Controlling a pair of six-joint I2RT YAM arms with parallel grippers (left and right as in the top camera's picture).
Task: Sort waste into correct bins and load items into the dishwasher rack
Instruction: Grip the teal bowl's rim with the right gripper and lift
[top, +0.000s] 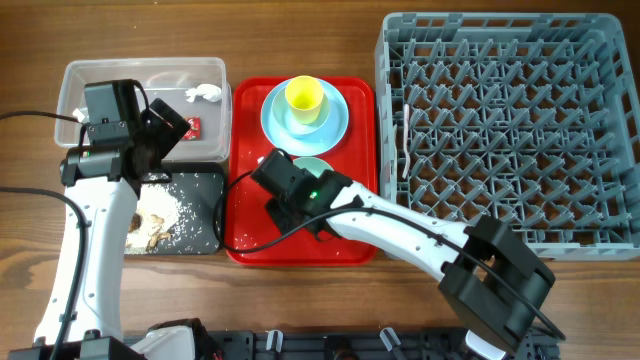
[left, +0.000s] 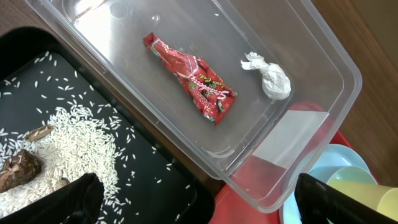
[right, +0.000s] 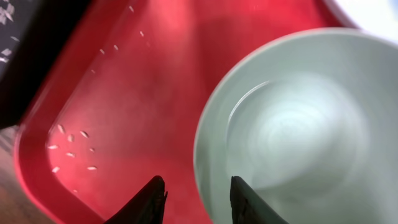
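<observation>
Right gripper (right: 199, 202) straddles the rim of the pale-green bowl (right: 298, 124) on the red tray (right: 124, 93), jaws parted, seemingly for a rim pinch; left gripper (left: 205, 205) hangs spread wide over the edge of the clear tub (left: 205, 18).

The right arm (top: 400, 220) hid most of the pale-green bowl (top: 318, 163) from overhead. In the blurred right wrist view, that bowl ran off the right and bottom edges. The left gripper (left: 198, 177) had its fingers (left: 68, 202) cut by the bottom edge.
</observation>
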